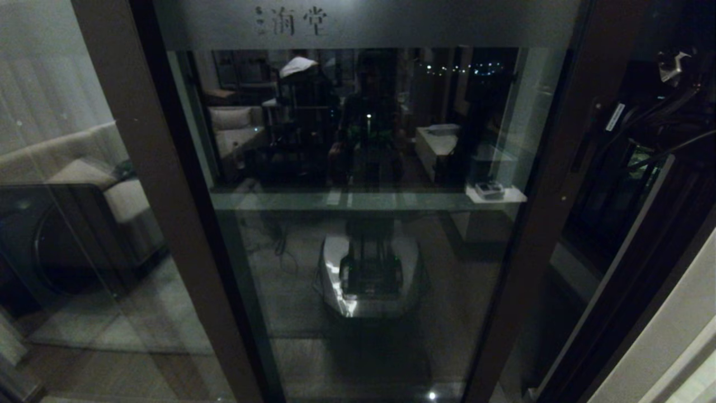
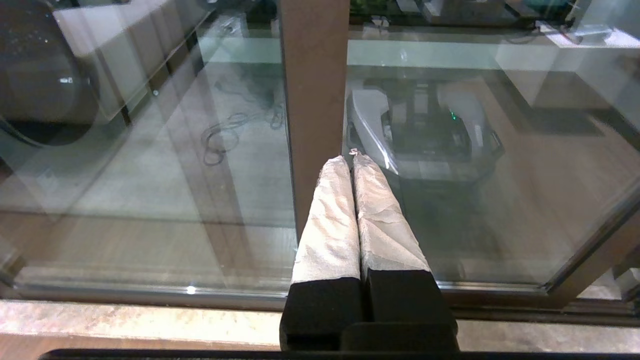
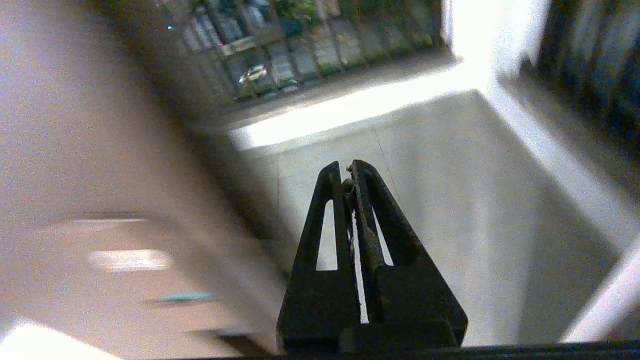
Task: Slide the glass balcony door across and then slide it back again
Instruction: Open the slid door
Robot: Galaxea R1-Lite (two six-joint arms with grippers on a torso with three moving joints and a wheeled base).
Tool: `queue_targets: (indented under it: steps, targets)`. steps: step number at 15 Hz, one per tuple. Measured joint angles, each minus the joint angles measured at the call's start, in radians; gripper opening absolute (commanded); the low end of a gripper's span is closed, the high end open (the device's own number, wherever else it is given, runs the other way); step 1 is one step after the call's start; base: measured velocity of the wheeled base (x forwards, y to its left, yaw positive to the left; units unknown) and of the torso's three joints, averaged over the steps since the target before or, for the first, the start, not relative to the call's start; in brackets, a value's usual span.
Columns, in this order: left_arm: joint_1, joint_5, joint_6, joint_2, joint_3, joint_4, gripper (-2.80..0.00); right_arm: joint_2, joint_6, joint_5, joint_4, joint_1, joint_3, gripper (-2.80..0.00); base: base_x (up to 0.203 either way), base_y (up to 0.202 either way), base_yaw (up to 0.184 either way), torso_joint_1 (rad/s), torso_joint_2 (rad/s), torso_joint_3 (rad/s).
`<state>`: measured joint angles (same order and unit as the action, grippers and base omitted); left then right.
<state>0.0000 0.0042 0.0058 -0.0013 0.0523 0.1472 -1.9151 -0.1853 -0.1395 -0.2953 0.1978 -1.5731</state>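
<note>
The glass balcony door (image 1: pixel 358 224) stands upright ahead; its right stile lies just left of the right gripper (image 3: pixel 348 180) (fingers together, apparently holding nothing). Left gripper (image 2: pixel 350 160), pressed together, hangs low.

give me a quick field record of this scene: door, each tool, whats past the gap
door: glass balcony door, dark brown frame, frosted band with etched characters on top; an open gap shows at its right edge
fixed panel: brown-framed glass on the left, sofa visible in it
left tool: shut, holding nothing, fingers cloth-wrapped, pointing at a brown stile
right tool: shut, holding nothing, over the balcony floor
past the gap: tiled floor, low white wall, street below
</note>
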Motion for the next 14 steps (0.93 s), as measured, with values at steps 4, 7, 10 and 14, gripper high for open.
queue_targets:
  steps: [4, 7, 10, 14]
  targets:
    - [0.000, 0.000, 0.000, 0.000, 0.000, 0.000, -2.80, 0.004, 0.046, 0.026, 0.004, -0.016, -0.024, -2.80, 0.000, 0.000, 0.000, 0.000, 0.00, 0.000]
    - [0.000, 0.000, 0.001, 0.000, 0.000, 0.000, -2.80, 0.013, 0.063, 0.026, 0.043, -0.017, -0.034, -2.80, 0.000, 0.000, 0.000, 0.000, 0.00, 0.000]
    - [0.000, 0.000, 0.000, 0.000, 0.000, 0.000, -2.80, 0.036, 0.090, 0.028, 0.099, -0.036, -0.035, -2.80, 0.000, 0.000, 0.000, 0.000, 0.00, 0.000]
    - [0.000, 0.000, 0.000, 0.000, 0.000, 0.000, -2.80, 0.065, 0.140, 0.081, 0.117, -0.087, -0.027, -2.80, 0.000, 0.000, 0.000, 0.000, 0.00, 0.000]
